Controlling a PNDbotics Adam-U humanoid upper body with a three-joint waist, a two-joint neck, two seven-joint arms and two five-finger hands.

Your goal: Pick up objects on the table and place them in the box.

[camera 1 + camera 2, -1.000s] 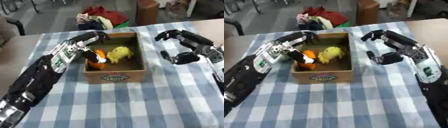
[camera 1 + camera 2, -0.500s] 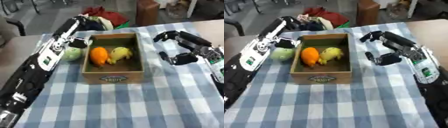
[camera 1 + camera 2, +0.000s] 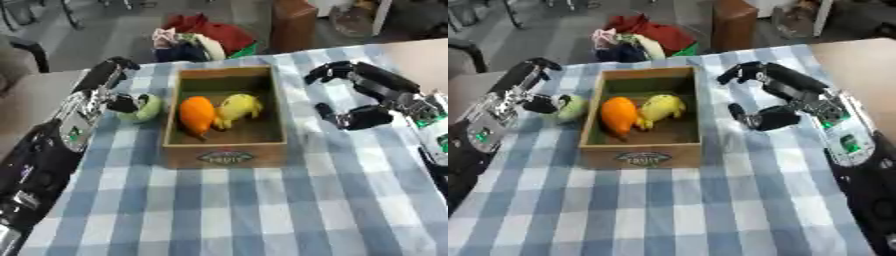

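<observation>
An open wooden box [image 3: 226,151] stands mid-table with an orange fruit-like thing [image 3: 196,114] and a yellow one [image 3: 237,106] lying side by side inside it. Just left of the box, on the cloth, sits a round green object [image 3: 146,107]. My left hand [image 3: 103,82] is right beside the green object on its left. The thumb touches the object while the fingers stay relaxed above and behind it, not closed round it. My right hand [image 3: 372,97] hovers right of the box, fingers curved apart, holding nothing.
A blue-and-white checked cloth [image 3: 262,210] covers the table. Behind the far edge lie a heap of clothes [image 3: 199,40] and a brown carton [image 3: 294,25]. A chair [image 3: 26,50] shows at the far left.
My left hand left the orange thing in the box, drew out up and to the left, then came down beside the green object. The right hand has barely moved.
</observation>
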